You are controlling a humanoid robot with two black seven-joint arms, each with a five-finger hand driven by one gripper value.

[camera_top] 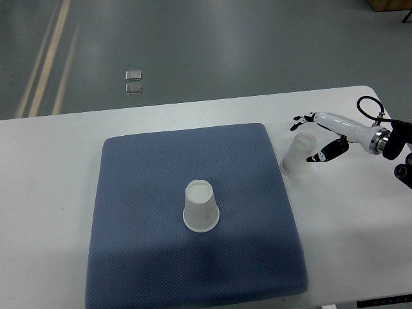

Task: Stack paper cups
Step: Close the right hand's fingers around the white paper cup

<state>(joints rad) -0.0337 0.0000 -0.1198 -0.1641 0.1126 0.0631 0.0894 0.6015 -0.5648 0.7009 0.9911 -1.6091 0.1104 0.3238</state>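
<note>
The right hand [320, 137] reaches in over the white table [45, 193], fingers spread wide around a cup [298, 156] just off the blue mat [161, 270], not yet closed; a second cup [201, 207] stands mid-mat, upside down.

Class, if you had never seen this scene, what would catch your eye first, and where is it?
First the big blue mat covering the white table, with an upside-down paper cup near its middle. Next, off the mat's right edge, the right hand, fingers spread around a second cup.
</note>
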